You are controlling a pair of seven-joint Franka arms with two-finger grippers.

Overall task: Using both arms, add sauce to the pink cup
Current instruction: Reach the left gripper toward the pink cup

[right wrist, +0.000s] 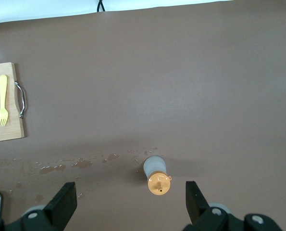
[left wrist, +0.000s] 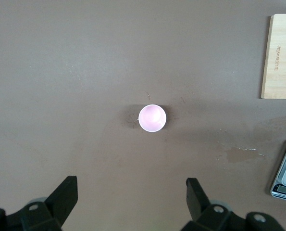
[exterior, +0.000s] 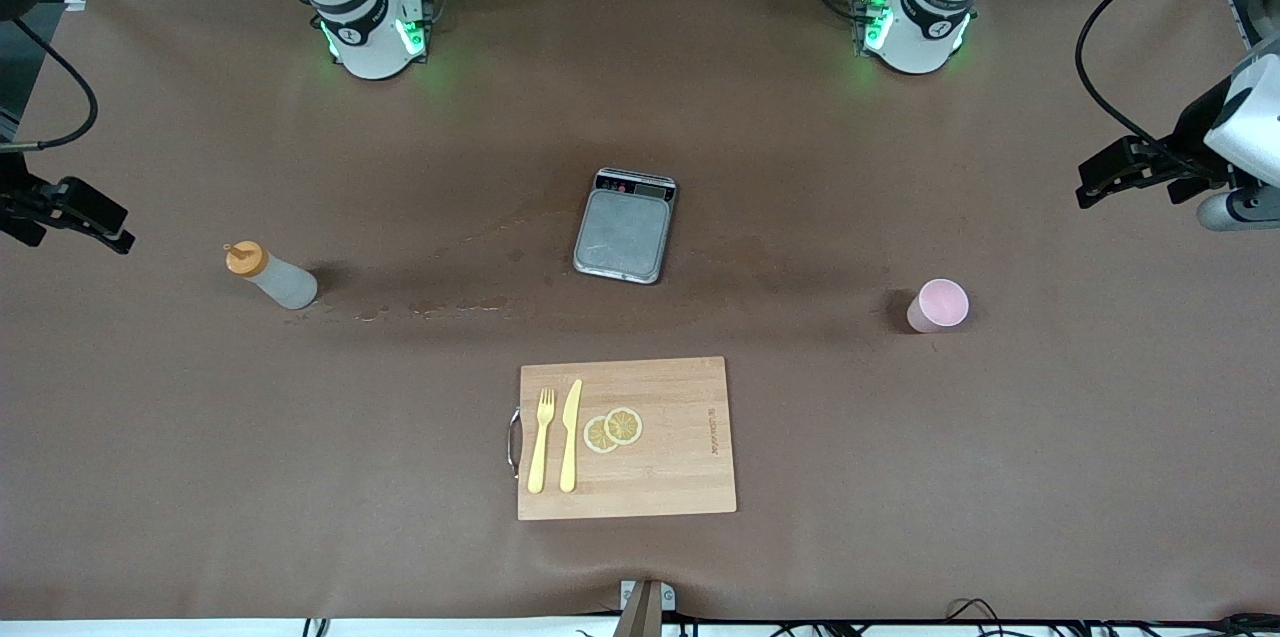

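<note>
Scale (exterior: 624, 226) at table centre w/ cutting board (exterior: 660, 457) at its 6 o'clock, nearer front cam. Fork (exterior: 541, 439), knife (exterior: 571, 435), lemon slices (exterior: 613, 429) on board. Sauce (exterior: 270, 276) at scale's 9 o'clock, right arm's end; pink cup (exterior: 938, 305) at 3 o'clock, left arm's end.

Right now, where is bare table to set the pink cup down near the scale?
Bare cloth lies between the pink cup and the scale, and between the scale and the sauce bottle, though stained there. Crowded: the cutting board, carrying fork, knife and lemon slices.

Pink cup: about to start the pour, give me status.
Left tool open, over the table by the pink cup. Right tool open above the upright sauce bottle. Cup looks empty. Nothing blocks either.
</note>
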